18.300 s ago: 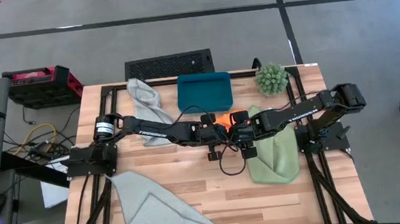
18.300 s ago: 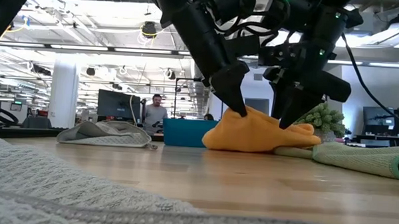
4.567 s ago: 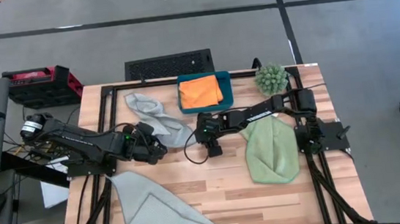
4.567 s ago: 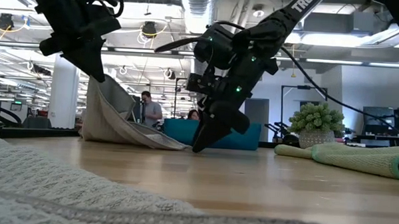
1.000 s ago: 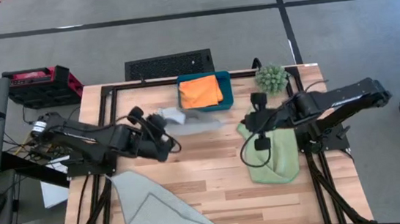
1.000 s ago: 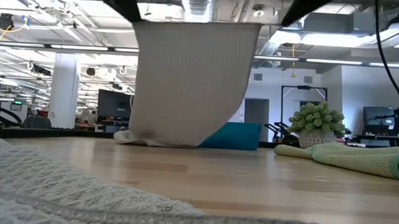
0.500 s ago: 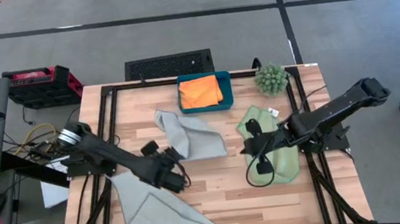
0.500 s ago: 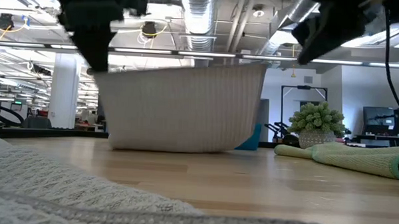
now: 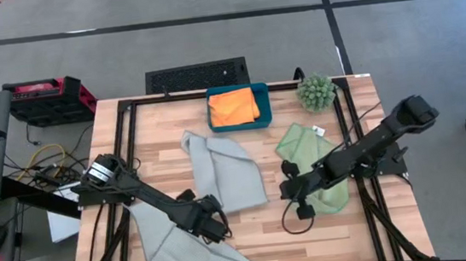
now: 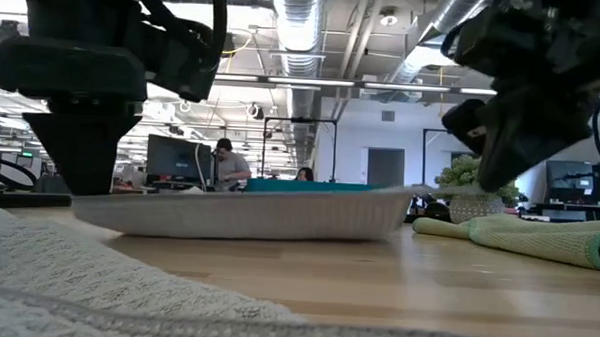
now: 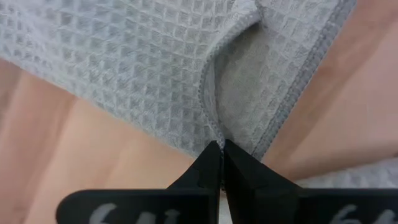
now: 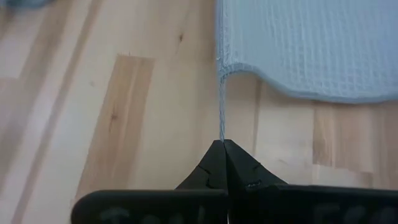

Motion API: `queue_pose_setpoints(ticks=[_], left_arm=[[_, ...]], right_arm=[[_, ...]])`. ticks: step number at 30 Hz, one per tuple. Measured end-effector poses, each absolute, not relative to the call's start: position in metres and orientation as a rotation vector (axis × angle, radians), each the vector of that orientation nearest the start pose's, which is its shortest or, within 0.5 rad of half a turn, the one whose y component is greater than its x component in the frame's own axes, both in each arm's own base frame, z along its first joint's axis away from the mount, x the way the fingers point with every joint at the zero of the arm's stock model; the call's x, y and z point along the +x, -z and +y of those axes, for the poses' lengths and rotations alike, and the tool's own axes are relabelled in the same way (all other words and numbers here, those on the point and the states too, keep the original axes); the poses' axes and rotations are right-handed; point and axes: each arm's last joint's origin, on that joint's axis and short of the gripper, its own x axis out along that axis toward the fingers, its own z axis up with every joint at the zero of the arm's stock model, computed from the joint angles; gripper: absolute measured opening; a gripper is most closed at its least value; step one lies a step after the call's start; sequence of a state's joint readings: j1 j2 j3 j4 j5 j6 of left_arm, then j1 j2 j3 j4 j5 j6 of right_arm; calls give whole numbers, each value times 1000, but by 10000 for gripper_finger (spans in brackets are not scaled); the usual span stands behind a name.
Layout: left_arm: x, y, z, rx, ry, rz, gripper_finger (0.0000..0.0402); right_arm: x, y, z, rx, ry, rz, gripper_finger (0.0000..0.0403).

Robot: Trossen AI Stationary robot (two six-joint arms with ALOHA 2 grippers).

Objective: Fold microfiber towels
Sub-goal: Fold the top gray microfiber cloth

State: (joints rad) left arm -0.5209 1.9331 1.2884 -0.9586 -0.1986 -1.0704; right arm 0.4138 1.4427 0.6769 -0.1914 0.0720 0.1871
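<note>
A pale grey-blue microfiber towel [image 9: 224, 170] lies spread on the middle of the table, its near edge raised a little [image 10: 248, 215]. My left gripper [image 9: 209, 216] is shut at its near left corner and my right gripper [image 9: 292, 193] is shut at its near right corner. An orange towel [image 9: 232, 106] lies folded in the teal tray [image 9: 262, 110]. A light green towel [image 9: 311, 161] lies on the table under my right arm. A second grey-blue towel [image 9: 184, 242] lies at the near left. My left gripper pinches the towel's near left corner [image 11: 217, 134] between its two shut fingers, where two hemmed edges meet. The fingers point down from above. The cloth spreads away from them onto the table. My right gripper pinches the very tip of the towel's near right corner [image 12: 221, 127] between its shut fingers, coming from above. The corner is drawn out to a thin point, and the cloth beyond it [image 12: 311, 43] lies on the wood.
A spiky green plant [image 9: 316, 91] stands at the far right. A dark grate [image 9: 197, 75] sits behind the table's far edge. Bare wood shows near the front edge [image 9: 312, 238]. People show in the room beyond [image 10: 223, 166].
Both grippers have gone down and toward the table's near edge, still shut on the towel's corners. The grey-blue towel, which hung from them like a curtain a second ago, has been drawn forward and laid out nearly flat on the table.
</note>
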Motion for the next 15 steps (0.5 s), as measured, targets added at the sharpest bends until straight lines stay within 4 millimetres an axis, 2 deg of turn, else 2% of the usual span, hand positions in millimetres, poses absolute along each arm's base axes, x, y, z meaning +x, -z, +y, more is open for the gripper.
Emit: queue_pose_setpoints(ticks=[6,15], left_arm=[[301,-155,-169,-353,-475,1451,19],[301,-155,-170,-280,-352,1500,98]], right_arm=[[251,-156,108,-78,-230,979,3],[252,-156,109,-86,-230,972,4]])
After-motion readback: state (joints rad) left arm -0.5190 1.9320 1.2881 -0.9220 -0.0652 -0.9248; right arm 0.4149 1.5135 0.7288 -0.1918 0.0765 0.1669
